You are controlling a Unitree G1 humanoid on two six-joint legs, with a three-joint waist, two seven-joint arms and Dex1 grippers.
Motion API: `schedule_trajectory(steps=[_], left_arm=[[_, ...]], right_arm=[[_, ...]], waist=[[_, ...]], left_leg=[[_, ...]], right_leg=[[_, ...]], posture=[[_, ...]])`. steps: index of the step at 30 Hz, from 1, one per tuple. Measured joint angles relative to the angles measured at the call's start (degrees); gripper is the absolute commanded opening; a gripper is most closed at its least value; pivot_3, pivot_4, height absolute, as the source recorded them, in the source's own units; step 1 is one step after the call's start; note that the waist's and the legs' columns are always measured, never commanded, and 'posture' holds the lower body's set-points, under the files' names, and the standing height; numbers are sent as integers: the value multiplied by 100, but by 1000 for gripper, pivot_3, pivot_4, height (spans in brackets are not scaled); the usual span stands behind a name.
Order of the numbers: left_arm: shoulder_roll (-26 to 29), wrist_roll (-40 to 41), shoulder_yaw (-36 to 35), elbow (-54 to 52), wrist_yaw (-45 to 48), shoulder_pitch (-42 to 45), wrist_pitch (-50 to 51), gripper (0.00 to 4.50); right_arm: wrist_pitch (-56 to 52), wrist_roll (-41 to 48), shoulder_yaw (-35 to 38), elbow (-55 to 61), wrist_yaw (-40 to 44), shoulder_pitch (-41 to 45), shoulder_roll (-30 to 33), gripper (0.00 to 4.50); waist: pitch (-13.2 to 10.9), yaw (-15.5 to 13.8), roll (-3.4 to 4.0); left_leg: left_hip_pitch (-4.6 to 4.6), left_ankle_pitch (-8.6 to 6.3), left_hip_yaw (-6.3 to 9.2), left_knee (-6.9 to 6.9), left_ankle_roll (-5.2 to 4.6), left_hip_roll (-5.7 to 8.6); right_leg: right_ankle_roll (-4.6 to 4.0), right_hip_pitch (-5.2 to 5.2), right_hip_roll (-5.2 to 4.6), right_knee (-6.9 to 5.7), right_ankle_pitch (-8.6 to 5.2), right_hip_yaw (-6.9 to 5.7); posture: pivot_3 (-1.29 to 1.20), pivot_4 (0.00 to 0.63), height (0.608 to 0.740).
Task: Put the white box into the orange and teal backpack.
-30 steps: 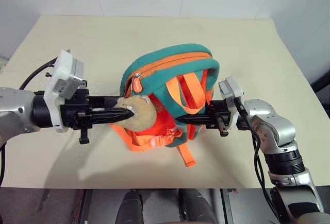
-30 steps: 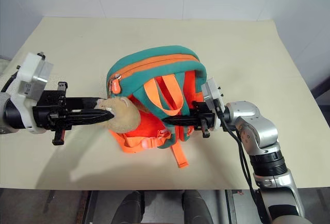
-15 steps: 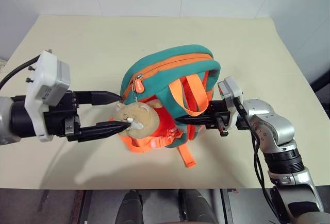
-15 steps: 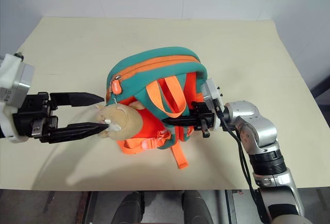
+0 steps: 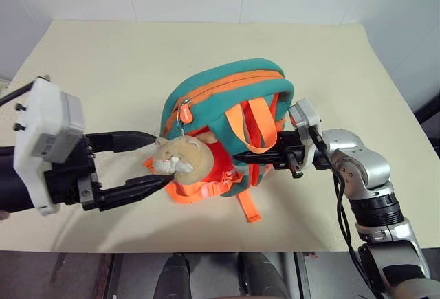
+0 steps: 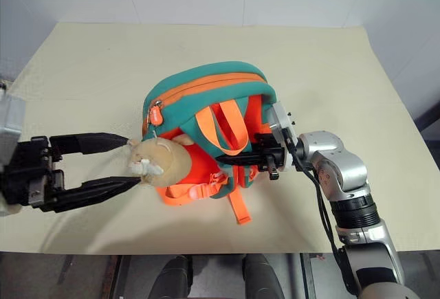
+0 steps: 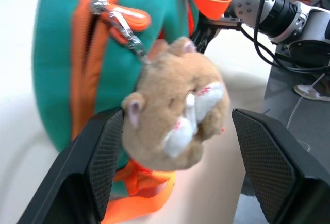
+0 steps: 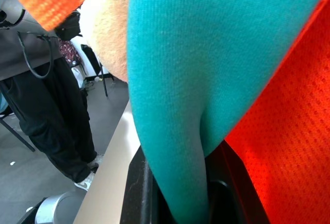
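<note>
Left eye view: orange and teal backpack (image 5: 223, 117) held upright over surface (image 5: 103, 65), zip closed. Right pincer (image 5: 242, 156) clamped on teal strap. Left pincer (image 5: 152, 160) spread wide, empty, flanking plush cat (image 5: 179, 158). White box unseen.

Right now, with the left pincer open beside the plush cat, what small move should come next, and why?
Probably shift the left pincer in to the plush cat and close on it. The orange and teal backpack looks zipped shut, the right pincer is shut on its teal strap, and the open left fingers only flank the plush cat.
</note>
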State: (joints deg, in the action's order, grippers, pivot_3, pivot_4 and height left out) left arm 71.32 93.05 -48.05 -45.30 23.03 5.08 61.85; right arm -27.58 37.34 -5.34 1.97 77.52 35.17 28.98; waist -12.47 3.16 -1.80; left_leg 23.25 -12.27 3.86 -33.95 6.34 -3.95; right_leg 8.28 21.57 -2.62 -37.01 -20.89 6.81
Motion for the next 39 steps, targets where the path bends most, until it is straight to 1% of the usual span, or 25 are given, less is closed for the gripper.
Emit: schedule_trajectory(steps=[3, 7, 12, 13, 15, 16, 20, 22, 25, 30, 32, 35, 38, 39], left_arm=[[4, -59, 417, -211, -362, 136, -352, 3572], [173, -577, 1058, -583, -502, 464, -797, 3572], [330, -1266, 1807, -603, -512, 724, -1002, 3572], [395, -1444, 1947, -613, -488, 793, -1031, 3572], [768, -1955, 2247, -646, -362, 838, -1046, 3572], [813, -2172, 2369, -659, -304, 885, -1071, 3572], [613, -2818, 2864, -626, -278, 1176, -1307, 3572], [598, -3051, 3058, -602, -221, 1277, -1362, 3572], [503, -3368, 3411, -591, -170, 1469, -1387, 2973], [169, -3717, 3878, -538, -163, 1834, -1369, 1547], [120, -3751, 3921, -533, -143, 1890, -1306, 1111], [92, -3736, 3893, -527, -71, 1918, -1208, 764], [47, -3525, 3709, -467, 4, 1920, -1084, 698], [41, -3263, 3548, -373, 49, 1925, -1001, 698]], right_arm=[[2, -27, -5, -30, 13, 22, -14, 0], [2, -42, -11, -51, 22, 41, -31, 0], [4, -82, -20, -100, 28, 67, -43, 0], [5, -87, -22, -132, 28, 83, -51, 0], [6, -106, -40, -167, 28, 141, -72, 0], [9, -121, -43, -182, 29, 163, -79, 0], [20, -155, -49, -218, 30, 191, -134, 0], [20, -165, -52, -219, 29, 192, -155, 0], [20, -183, -55, -221, 29, 192, -164, 0], [14, -198, -59, -218, 9, 190, -186, 0], [11, -198, -59, -215, 0, 189, -186, 0], [6, -198, -59, -209, -4, 186, -186, 0], [3, -193, -58, -181, -9, 154, -185, 0], [0, -187, -56, -146, -13, 134, -183, 0]], waist=[[0, -17, 0], [1, -15, -1], [0, -9, -1], [0, -11, -1], [0, -8, 0], [0, -8, 1], [0, -10, 1], [0, -10, 1], [0, -13, 1], [0, -11, 0], [0, -11, 0], [0, -10, 0], [0, -10, 0], [0, -9, 0]], left_leg=[[2, 0, 0, -1, 0, 1], [0, 1, -1, 1, 2, 1], [0, 1, -3, 1, 2, 1], [1, 1, -3, 0, 2, 1], [1, 1, -4, 0, 2, 2], [0, 1, -5, 0, 2, 2], [1, 1, -5, 1, 2, 2], [2, 1, -5, 1, 2, 2], [1, 1, -5, 1, 2, 2], [2, 1, -4, -2, 1, 2], [2, 1, -4, -2, 1, 2], [2, 1, -4, -2, 1, 2], [2, 1, -4, -3, 1, 2], [2, 0, -4, -4, 1, 2]], right_leg=[[1, -1, 0, 3, 1, 0], [1, -2, 1, 4, 1, 0], [1, -1, 2, 5, 1, 1], [1, -1, 2, 4, 1, 1], [2, -1, 1, 6, 1, 3], [2, -1, 1, 7, 1, 3], [2, -1, 1, 7, 1, 3], [2, -1, 1, 8, 2, 3], [3, -1, 1, 7, 2, 3], [5, -2, 1, 4, 3, 3], [5, -2, 1, 3, 3, 3], [5, -2, 1, 3, 3, 3], [5, -2, 1, 1, 3, 3], [5, -2, 1, -1, 3, 2]], posture=[[0, 150, 740], [0, 150, 740], [0, 150, 740], [0, 150, 740], [0, 150, 740], [0, 150, 740], [0, 150, 740], [0, 150, 740], [0, 150, 740], [0, 150, 740], [0, 150, 740], [0, 150, 740], [0, 150, 740], [0, 150, 740]])
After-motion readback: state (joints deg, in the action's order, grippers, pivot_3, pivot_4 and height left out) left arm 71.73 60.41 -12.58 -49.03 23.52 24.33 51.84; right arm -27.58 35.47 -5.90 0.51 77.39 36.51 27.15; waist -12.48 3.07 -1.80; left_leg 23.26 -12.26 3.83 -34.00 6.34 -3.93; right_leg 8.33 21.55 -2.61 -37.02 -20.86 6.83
